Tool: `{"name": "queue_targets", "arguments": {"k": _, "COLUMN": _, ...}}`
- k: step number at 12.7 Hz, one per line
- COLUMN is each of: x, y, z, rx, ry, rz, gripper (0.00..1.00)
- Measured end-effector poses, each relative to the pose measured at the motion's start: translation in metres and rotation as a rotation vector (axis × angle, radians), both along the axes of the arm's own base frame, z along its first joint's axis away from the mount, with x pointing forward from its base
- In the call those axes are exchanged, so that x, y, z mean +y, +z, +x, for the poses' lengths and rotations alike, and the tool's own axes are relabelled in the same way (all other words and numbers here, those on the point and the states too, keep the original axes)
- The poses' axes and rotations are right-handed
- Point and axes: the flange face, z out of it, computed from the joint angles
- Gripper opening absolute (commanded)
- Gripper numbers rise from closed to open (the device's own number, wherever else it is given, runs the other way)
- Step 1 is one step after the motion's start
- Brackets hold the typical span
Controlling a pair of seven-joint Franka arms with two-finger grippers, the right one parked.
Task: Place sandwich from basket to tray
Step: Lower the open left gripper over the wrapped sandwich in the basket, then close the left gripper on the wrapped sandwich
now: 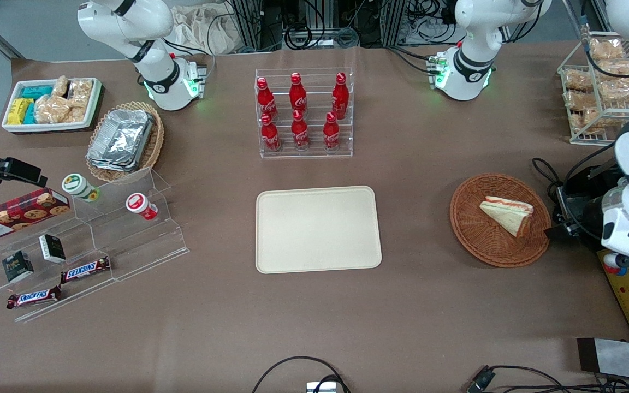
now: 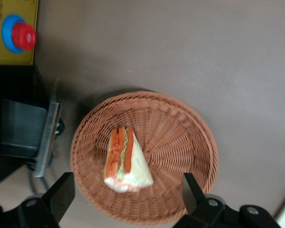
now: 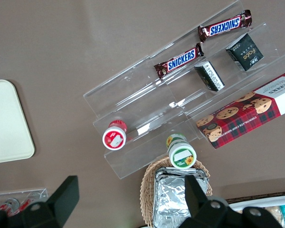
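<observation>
Our claw (image 2: 126,199) hovers above the basket (image 2: 180,137) with its jaws spread wide, not yet straddling the sandwich (image 2: 126,161) that lies inside, so we judge a downward grasp comes next; the tray (image 1: 319,229) waits mid-bench.

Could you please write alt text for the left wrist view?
A triangular white-bread sandwich with red-orange filling lies in a round reddish-brown wicker basket on a brown table. The left gripper hangs above it with open jaws.
</observation>
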Motion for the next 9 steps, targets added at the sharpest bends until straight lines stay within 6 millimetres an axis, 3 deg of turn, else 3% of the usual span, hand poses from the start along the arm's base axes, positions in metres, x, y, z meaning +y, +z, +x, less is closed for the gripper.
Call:
{"name": "queue_targets", "arguments": {"k": 3, "x": -0.004, "y": -0.048, "z": -0.017, "rx": 0.018, "ry": 0.159, "rz": 0.013, "gripper": 1.0}}
{"name": "queue_targets", "arguments": {"k": 9, "x": -0.001, "y": -0.109, "z": -0.052, "rx": 0.05, "ry": 0.2, "rz": 0.014, "gripper": 1.0}}
